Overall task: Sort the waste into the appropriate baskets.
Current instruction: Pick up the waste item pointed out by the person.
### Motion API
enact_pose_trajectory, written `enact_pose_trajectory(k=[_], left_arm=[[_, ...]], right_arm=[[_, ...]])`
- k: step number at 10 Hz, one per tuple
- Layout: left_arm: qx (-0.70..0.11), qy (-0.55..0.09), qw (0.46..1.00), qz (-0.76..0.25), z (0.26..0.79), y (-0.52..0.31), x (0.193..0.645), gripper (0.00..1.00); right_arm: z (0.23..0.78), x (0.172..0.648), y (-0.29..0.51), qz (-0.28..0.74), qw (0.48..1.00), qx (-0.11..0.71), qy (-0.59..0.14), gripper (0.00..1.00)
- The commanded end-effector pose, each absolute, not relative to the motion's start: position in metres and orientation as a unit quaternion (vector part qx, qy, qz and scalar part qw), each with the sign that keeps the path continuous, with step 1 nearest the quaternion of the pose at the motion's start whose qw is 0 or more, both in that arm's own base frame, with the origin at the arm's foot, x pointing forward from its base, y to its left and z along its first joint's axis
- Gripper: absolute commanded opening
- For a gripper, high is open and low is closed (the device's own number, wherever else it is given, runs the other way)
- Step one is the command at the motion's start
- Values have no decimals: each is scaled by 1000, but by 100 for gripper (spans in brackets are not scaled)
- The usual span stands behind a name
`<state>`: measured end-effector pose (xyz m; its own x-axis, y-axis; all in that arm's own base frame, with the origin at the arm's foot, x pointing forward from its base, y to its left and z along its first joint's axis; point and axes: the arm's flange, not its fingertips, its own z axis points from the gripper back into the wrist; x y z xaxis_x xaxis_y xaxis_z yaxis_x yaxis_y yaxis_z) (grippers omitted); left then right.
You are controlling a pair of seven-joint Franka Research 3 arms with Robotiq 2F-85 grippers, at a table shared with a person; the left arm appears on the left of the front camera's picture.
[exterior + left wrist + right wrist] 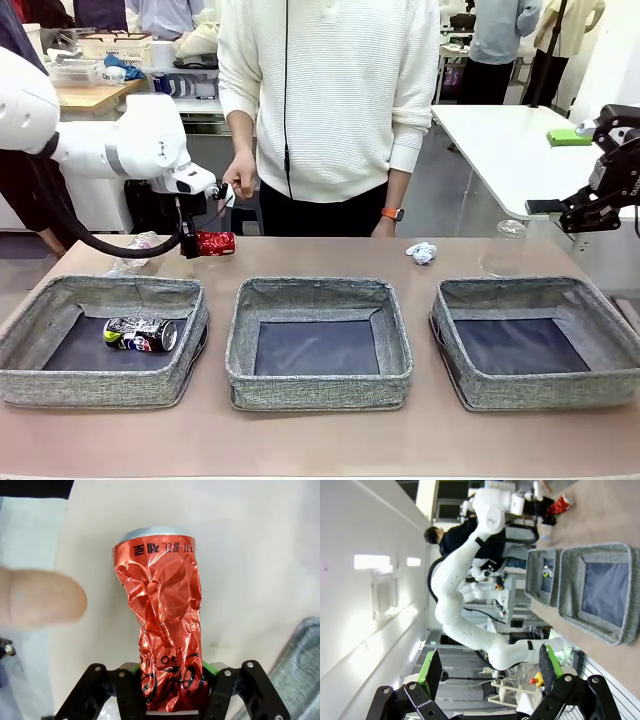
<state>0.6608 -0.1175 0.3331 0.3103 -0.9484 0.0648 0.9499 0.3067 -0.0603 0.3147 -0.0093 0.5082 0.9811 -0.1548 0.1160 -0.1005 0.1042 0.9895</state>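
My left gripper is shut on a crushed red can, held in the air above the far left of the table, behind the left basket. In the left wrist view the red can stands up between the fingers, with a person's fingertip beside it. A crushed dark printed can lies in the left basket. The middle basket and right basket hold nothing. A crumpled white paper ball and a clear plastic cup sit at the far right. My right gripper is open, raised at the right.
A person in a white sweater stands at the far edge, one hand close to the held can. A clear plastic bottle lies on the table behind the left basket. A white table stands behind on the right.
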Motion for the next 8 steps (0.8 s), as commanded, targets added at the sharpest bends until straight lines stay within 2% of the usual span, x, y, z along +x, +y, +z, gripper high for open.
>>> enact_pose_trajectory(k=[1,3,4,6,7,8], left_arm=[[-79,5,825,-560,401,-100,626,0],[-121,16,879,-462,486,-99,559,0],[-139,30,892,-428,508,-107,526,0],[-134,26,934,-330,537,-131,460,0],[-129,22,932,-338,546,-136,433,0],[-119,-8,931,-346,550,-139,413,0]], right_arm=[[512,316,-8,-20,727,679,-98,100],[512,316,-8,-20,727,679,-98,100],[512,316,-8,-20,727,679,-98,100],[512,316,-8,-20,727,679,-98,100],[512,316,-8,-20,727,679,-98,100],[512,316,-8,-20,727,679,-98,100]])
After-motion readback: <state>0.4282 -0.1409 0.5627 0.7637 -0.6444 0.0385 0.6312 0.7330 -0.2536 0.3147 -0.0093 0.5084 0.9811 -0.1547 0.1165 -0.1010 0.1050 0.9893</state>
